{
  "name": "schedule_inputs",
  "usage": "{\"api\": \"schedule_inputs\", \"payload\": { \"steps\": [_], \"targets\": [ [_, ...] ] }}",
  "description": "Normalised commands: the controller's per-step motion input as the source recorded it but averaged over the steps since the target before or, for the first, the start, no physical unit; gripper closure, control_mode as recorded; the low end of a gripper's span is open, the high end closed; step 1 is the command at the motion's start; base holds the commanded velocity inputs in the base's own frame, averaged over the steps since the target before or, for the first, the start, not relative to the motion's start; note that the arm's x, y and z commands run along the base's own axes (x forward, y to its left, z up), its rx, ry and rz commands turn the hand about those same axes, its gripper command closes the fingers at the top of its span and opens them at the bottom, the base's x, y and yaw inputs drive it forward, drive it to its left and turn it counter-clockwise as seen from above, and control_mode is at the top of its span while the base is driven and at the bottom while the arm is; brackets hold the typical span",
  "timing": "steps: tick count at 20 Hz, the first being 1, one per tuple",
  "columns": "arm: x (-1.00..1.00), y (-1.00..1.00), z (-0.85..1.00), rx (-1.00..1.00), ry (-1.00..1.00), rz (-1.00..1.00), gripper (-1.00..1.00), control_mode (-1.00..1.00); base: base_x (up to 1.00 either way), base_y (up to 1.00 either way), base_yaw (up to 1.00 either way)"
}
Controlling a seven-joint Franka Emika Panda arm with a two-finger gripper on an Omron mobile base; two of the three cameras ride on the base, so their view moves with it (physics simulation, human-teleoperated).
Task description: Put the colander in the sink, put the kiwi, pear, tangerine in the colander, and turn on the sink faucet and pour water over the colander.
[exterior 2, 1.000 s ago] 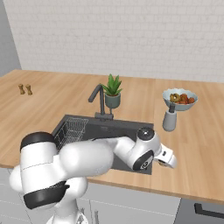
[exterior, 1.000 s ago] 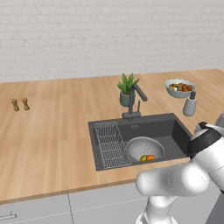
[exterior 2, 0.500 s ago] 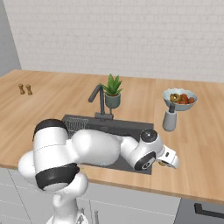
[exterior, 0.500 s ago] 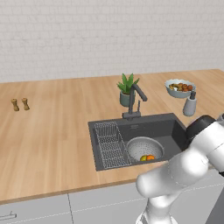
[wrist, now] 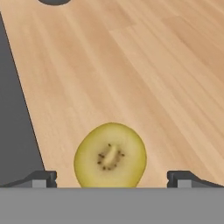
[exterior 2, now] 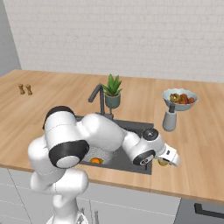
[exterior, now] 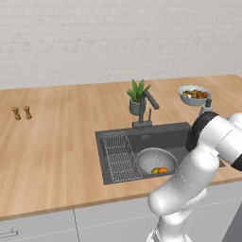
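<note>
Sitting in the sink (exterior: 184, 133), the colander (exterior: 156, 160) holds pear and tangerine (exterior: 162, 170); the wide-open, empty gripper (wrist: 111, 177) straddles the kiwi (wrist: 110, 155); faucet (exterior: 147, 106) untouched.

A light wooden counter (exterior: 61, 137) runs beneath a white brick wall (exterior: 94, 38). At nine o'clock, two small brown shakers (exterior: 22, 113) stand side by side. Near the centre sits a potted green plant (exterior: 137, 97). At two o'clock, a pale bowl heaped with fruit (exterior: 194, 94) rests just behind a grey soap dispenser (exterior 2: 169, 118). Grey cabinet fronts (exterior: 42, 227) line the bottom.
</note>
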Motion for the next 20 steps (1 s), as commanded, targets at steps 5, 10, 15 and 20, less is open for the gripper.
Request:
{"api": "schedule_inputs", "payload": {
  "steps": [5, 10, 15, 20],
  "targets": [
    [0.09, -0.1, -0.22, 0.0, 0.02, 0.0, -1.0, -1.0, 0.0, 0.0, 0.0],
    [0.17, -0.05, -0.19, 0.0, 0.02, 0.0, -1.0, -1.0, 0.0, 0.0, 0.0],
    [0.03, -0.07, -0.2, 0.0, 0.01, 0.0, 1.0, -1.0, 0.0, 0.0, 0.0],
    [-0.12, -0.03, -0.21, 0.0, 0.0, 0.0, 1.0, -1.0, 0.0, 0.0, 0.0]
  ]
}}
